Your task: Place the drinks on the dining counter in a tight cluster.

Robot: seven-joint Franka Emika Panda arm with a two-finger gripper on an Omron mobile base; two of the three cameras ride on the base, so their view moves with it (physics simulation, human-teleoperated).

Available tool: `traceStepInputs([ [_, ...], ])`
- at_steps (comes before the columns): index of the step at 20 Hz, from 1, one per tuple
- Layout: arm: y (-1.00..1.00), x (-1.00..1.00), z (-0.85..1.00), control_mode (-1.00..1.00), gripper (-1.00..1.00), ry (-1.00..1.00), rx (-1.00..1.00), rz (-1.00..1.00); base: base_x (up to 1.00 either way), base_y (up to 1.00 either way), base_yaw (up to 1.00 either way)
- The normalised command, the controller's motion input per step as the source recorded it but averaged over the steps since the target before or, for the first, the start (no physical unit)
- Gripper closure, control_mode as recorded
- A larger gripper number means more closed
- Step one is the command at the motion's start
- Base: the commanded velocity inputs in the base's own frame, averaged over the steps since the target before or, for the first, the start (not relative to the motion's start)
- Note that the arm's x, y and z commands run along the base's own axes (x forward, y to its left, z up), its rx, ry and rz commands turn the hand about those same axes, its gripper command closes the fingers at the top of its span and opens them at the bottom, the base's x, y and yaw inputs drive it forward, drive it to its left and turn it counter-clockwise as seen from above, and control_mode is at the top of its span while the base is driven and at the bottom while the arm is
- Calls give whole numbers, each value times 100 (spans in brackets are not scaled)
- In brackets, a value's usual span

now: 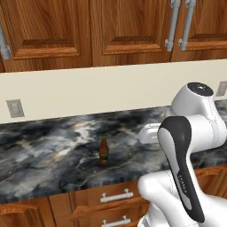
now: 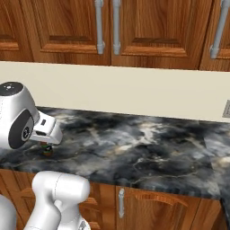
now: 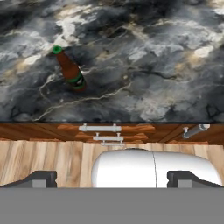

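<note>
Slim brown beer bottle [image 1: 103, 151] with green cap and green label, standing upright on the marbled wall counter [image 1: 48, 153] beneath the wooden cabinets [image 1: 115, 31]; its long axis runs vertical, cap uppermost, base flat on the stone; it stands toward the front half of the counter top, above the drawers [image 1: 116, 196], and nothing else stands near it. In the hand view the same bottle [image 3: 70, 70] appears slanted, cap toward the upper left; this is a matter of camera angle, not of the bottle leaning. In the right base view only the bottle's lower part [image 2: 46, 149] shows beneath the arm's wrist.

Gripper [image 3: 112, 178] with its jaws spread fully wide and nothing between them; it hangs back from the counter edge, well apart from the bottle.

Likely hazards, judged from this pose: the bottle is tall and narrow-based, so a finger [image 3: 37, 179] brushing the neck on approach would probably tip it and let it roll on the smooth stone; a grasp taken high on the tapered neck could slip; the bottle sits off-centre to the gripper's line of sight, so a straight advance would probably miss it or strike it with one finger.
</note>
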Motion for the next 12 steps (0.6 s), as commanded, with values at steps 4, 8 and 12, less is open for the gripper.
traceStepInputs([
  [4,0,0,0,100,-100,0,0,0,0,53,4],
  [8,0,0,0,100,-100,0,0,0,-4,52,12],
  [12,0,0,0,100,-100,0,0,0,44,16,5],
])
